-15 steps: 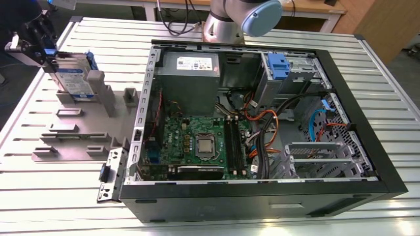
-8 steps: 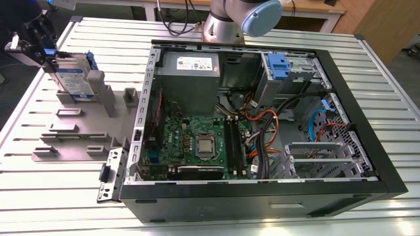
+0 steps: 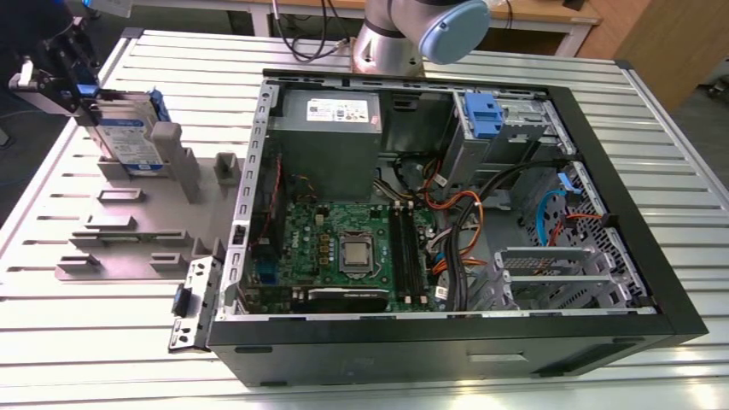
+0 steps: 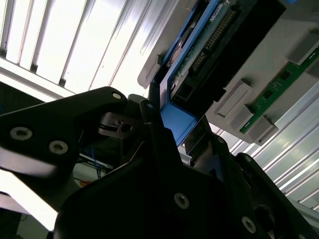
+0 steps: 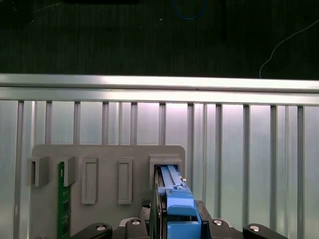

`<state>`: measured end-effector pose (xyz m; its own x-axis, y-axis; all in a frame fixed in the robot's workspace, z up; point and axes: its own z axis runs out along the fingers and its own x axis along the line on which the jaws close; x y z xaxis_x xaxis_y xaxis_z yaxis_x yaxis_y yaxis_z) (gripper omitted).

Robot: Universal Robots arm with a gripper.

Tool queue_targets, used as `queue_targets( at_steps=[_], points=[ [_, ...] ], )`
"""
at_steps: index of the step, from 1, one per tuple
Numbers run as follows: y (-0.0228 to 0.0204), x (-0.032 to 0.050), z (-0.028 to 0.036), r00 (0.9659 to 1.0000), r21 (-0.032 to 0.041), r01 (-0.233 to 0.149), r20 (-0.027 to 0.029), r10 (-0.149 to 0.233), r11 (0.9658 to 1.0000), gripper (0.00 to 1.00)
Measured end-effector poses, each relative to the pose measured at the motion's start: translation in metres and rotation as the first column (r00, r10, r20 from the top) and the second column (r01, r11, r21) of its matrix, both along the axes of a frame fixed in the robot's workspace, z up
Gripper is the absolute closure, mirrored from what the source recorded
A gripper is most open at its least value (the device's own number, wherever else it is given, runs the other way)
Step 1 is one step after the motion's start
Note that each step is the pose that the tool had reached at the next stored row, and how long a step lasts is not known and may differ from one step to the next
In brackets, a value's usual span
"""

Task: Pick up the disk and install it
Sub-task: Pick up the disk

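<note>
At worktop's far corner, exterior view's left: flat silver blue-railed disk upright in grey plastic fixture.
Black pincer: closed on disk's blue rail.
Lift: probably straight out, no twisting.

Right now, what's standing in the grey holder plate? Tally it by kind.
Disk: 1
Green board: 1
Total: 2
</note>
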<state>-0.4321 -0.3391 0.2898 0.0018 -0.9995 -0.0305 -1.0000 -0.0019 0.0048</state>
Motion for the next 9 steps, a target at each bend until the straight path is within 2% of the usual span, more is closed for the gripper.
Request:
queue_targets(
  at_steps=[9],
  points=[
    [0.0,0.0,-0.0001,1.0,-0.0002,0.0,-0.0001,0.0,1.0,0.56]
  ],
)
